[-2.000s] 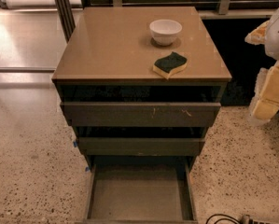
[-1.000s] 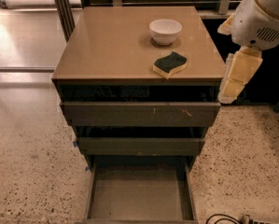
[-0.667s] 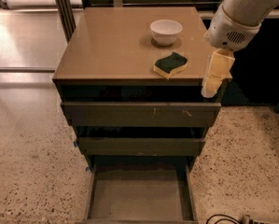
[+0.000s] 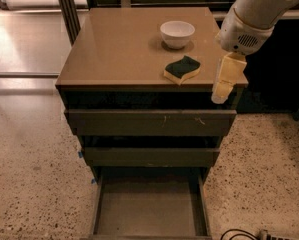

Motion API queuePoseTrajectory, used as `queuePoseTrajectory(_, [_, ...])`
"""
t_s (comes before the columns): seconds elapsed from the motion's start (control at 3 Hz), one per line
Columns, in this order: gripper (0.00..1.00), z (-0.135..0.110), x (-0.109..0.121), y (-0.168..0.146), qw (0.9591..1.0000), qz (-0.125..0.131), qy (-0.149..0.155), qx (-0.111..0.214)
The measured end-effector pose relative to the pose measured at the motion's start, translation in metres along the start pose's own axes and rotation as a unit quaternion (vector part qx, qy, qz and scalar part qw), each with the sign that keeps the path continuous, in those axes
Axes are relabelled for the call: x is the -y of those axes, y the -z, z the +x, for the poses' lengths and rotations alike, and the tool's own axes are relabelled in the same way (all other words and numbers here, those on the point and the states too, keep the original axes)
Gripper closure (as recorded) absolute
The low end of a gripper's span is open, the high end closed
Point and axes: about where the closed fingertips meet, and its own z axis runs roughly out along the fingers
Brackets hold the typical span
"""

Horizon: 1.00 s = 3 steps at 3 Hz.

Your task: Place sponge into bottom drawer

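Where the white arm (image 4: 256,14) reaches in from the upper right, the cream-coloured gripper (image 4: 221,89) hangs pointing down at the right front corner of the brown cabinet (image 4: 114,54). Its tip is well above the front edge of the top. It holds nothing and touches nothing that can be made out, and from this side-on angle I cannot tell whether it is open or closed. Just to its left, apart from it, the sponge (image 4: 182,69) lies flat on the cabinet top near the front edge, dark green face up over its yellow body. Behind the sponge, further back on the top, stands the white bowl (image 4: 177,34), upright. Below, the top drawer (image 4: 149,123) and the middle drawer (image 4: 151,156) each stand slightly out, and the top one's front bears a few pale scratches. The bottom drawer (image 4: 149,211) is pulled far out over the speckled floor (image 4: 34,184), its grey-brown tray lying open to view. A dark cable (image 4: 239,234) curls on the floor at the lower right.
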Motion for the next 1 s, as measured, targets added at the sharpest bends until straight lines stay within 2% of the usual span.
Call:
queuePoseTrajectory(0.33, [0.0, -0.011, 0.025, -0.019, 0.9997, 0.019, 0.014, 0.004])
queuePoseTrajectory(0.67, [0.0, -0.019, 0.061, -0.051, 0.9993, 0.023, 0.019, 0.023])
queuePoseTrajectory(1.0, [0.0, -0.02, 0.063, -0.055, 0.9993, 0.022, 0.021, 0.024])
